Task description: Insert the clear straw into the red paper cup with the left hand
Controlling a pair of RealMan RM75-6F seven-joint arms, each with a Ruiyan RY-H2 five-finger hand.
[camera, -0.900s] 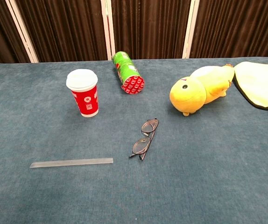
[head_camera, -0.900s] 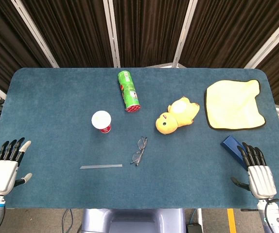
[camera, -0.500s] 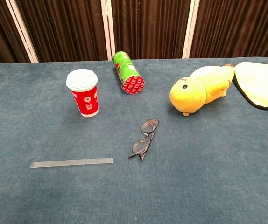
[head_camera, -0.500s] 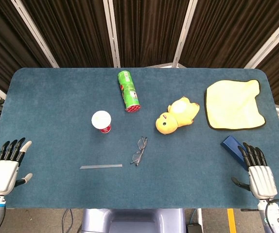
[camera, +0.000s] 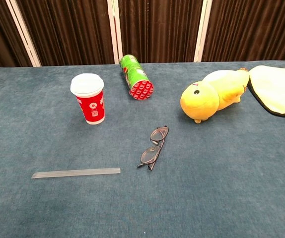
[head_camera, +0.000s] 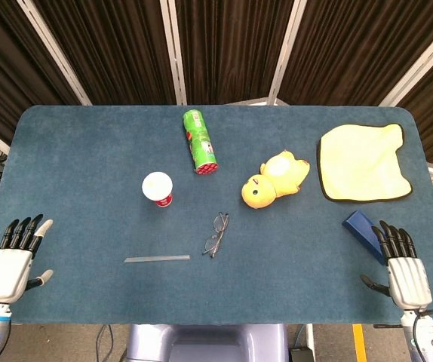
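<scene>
The left hand (head_camera: 7, 270) hangs at the near left corner of the blue cloth-covered table (head_camera: 81, 151), empty, its fingers spread and pointing forward, well apart from the thin clear plastic straw (head_camera: 157, 259), which lies flat on the cloth nearer the robot than the red paper cup with the white lid (head_camera: 157, 188) and a little to its left. The cup stands upright, well apart from the straw. A flat, slim straw on soft cloth will likely be hard to pinch: fingertips could roll it off or press it into the nap, and a clumsy reach past it could tip the light cup. The folded wire-rimmed spectacles (head_camera: 216, 234) lie just right of the straw and could get nudged. The right hand (head_camera: 403, 270), likewise empty and spread, sits beside a dark blue flat block (head_camera: 360, 225). Against the earlier frames, the left hand has moved slightly and the right one barely; nothing on the table has shifted.
</scene>
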